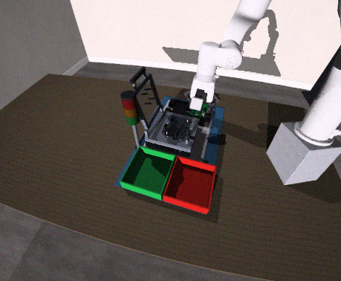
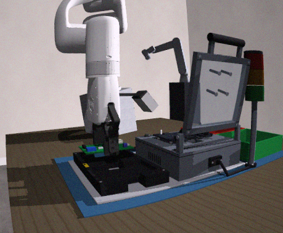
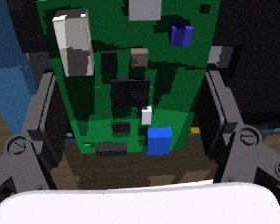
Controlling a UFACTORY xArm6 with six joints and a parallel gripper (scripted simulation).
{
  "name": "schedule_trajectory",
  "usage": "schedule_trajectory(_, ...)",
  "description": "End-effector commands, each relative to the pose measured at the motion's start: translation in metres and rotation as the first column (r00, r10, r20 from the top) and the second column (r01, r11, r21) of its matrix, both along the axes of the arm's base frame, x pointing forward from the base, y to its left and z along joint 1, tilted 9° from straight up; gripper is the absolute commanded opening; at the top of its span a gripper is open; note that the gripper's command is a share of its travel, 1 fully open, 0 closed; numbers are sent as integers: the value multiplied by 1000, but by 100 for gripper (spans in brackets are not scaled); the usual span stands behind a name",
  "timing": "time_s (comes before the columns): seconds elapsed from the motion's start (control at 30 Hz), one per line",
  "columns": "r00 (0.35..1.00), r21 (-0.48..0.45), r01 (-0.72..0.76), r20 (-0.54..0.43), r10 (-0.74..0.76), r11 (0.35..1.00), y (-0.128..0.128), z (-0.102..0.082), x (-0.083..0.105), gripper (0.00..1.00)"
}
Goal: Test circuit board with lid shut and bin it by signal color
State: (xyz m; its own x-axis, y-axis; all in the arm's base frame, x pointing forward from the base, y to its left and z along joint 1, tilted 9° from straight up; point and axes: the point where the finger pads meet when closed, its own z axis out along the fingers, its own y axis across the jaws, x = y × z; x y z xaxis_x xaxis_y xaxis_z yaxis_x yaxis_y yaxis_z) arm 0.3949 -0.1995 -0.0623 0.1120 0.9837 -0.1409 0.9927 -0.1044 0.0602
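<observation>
My gripper (image 1: 203, 108) (image 2: 105, 148) (image 3: 130, 84) is shut on the long edges of the green circuit board (image 1: 196, 111) (image 2: 123, 148) (image 3: 93, 115). The board is face up and nearly level, just above the black tray (image 2: 87, 174). A large white block and a grey block sit toward its far end in the wrist view. The grey tester (image 1: 166, 146) (image 2: 161, 154) stands beside the tray with its lid (image 2: 221, 102) (image 1: 137, 76) raised and the handle (image 2: 226, 40) on top. The latch hook is not clear. The signal tower (image 1: 129, 105) (image 2: 254, 77) shows no clearly lit lamp.
The green bin (image 1: 140, 189) (image 2: 266, 146) and the red bin (image 1: 187, 205) stand upright side by side and empty, past the tester. The blue mat (image 1: 217, 120) (image 2: 69, 182) lies under the tray and tester. The raised lid and the tower stand on the tester's far side from the arm base.
</observation>
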Motion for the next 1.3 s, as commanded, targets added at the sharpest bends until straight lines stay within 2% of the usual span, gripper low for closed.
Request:
schedule_trajectory(0.0, 1000, -1, 0, 3, 0, 1000, 0, 2, 1, 79)
schedule_trajectory(0.2, 1000, -1, 0, 3, 0, 1000, 0, 4, 1, 79)
schedule_trajectory(0.47, 1000, -1, 0, 3, 0, 1000, 2, 18, 0, 79)
schedule_trajectory(0.73, 1000, -1, 0, 3, 0, 1000, 8, 56, -1, 79)
schedule_trajectory(0.87, 1000, -1, 0, 3, 0, 1000, 9, 68, -2, 79)
schedule_trajectory(1.27, 1000, -1, 0, 3, 0, 1000, 10, 72, -2, 79)
